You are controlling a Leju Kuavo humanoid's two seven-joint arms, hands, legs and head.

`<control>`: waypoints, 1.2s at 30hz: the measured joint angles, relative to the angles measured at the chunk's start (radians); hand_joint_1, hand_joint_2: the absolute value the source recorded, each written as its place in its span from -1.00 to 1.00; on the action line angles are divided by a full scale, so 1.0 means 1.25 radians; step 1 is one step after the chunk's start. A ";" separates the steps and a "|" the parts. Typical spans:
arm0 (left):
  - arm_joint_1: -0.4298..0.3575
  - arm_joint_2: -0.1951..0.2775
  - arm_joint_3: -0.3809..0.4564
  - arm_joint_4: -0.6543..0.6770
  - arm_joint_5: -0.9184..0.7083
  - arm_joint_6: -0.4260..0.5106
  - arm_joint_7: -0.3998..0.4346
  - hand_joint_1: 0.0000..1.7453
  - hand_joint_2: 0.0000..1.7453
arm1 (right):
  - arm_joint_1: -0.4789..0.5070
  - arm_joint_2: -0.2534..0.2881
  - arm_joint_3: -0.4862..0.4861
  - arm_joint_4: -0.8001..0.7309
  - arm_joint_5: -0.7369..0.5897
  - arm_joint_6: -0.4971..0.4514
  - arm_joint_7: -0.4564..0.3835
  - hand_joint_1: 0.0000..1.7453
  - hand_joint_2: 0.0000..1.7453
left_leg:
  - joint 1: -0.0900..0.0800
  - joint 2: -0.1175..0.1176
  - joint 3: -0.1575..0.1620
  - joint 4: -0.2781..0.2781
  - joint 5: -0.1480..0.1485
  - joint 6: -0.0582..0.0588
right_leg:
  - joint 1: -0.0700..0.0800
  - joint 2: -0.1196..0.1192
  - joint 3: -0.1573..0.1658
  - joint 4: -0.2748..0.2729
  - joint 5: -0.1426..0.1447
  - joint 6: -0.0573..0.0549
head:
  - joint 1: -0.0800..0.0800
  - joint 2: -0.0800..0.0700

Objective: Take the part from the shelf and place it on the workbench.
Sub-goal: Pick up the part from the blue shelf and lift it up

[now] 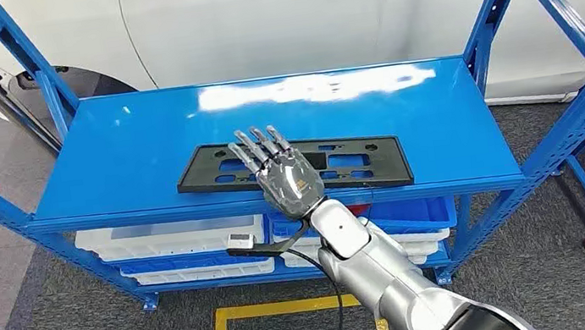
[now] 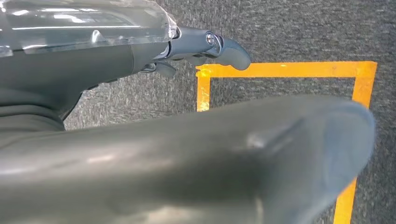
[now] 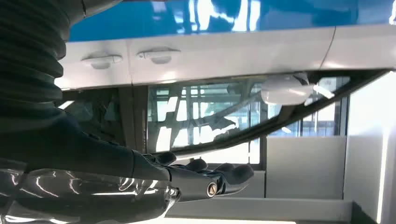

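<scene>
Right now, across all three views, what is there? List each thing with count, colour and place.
Flat black plastic part with cutouts: one, black, near the front edge of the top shelf.
Blue metal shelf rack: one, blue, in front of the robot.
Plastic bins: several, white and blue, lower shelf.
White car: one, behind the rack.
Yellow floor tape: one outline, on grey carpet.
Right hand: fingers spread, over the part.
Left hand: hangs above the floor.
</scene>
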 joint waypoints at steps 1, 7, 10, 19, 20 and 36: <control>0.000 0.001 0.000 0.000 0.000 0.000 0.000 -1.00 -1.00 | 0.000 -0.001 0.006 0.003 0.000 0.000 0.006 -1.00 1.00 | 0.000 0.000 0.000 -0.010 0.014 0.000 | 0.000 0.000 0.003 0.000 -0.002 0.000 | 0.000 0.000; -0.001 0.003 -0.002 0.000 0.001 -0.003 -0.002 -1.00 -1.00 | -0.016 -0.010 0.067 0.046 0.002 0.000 0.050 -1.00 1.00 | -0.006 0.001 0.084 -0.231 0.135 0.016 | 0.005 0.003 0.026 0.005 -0.026 0.013 | 0.000 0.000; 0.000 0.003 -0.005 0.000 0.004 -0.002 -0.002 -1.00 -1.00 | -0.022 -0.016 0.096 0.060 0.002 0.000 0.057 -1.00 1.00 | -0.005 -0.001 0.090 -0.240 0.129 0.027 | 0.006 0.002 0.027 0.008 -0.033 0.024 | 0.000 0.000; 0.001 0.003 -0.005 0.000 0.014 -0.003 -0.003 -1.00 -1.00 | -0.041 -0.052 0.158 0.131 -0.002 0.009 0.015 -1.00 1.00 | 0.001 -0.003 0.106 -0.240 0.113 0.038 | -0.014 0.000 -0.081 0.148 -0.039 0.047 | 0.000 0.000; 0.002 0.003 -0.005 0.000 0.015 -0.003 -0.003 -1.00 -1.00 | -0.044 -0.056 0.158 0.135 -0.002 0.008 0.016 -1.00 1.00 | 0.000 -0.003 0.108 -0.237 0.109 0.034 | -0.014 0.000 -0.058 0.094 -0.013 0.046 | 0.000 0.000; -0.001 0.009 -0.009 0.000 0.014 0.002 -0.010 -1.00 -1.00 | -0.052 -0.062 0.156 0.158 -0.002 0.000 0.029 -1.00 1.00 | -0.002 0.000 0.078 -0.186 0.108 0.013 | -0.001 0.001 0.000 0.011 -0.004 0.011 | 0.000 0.000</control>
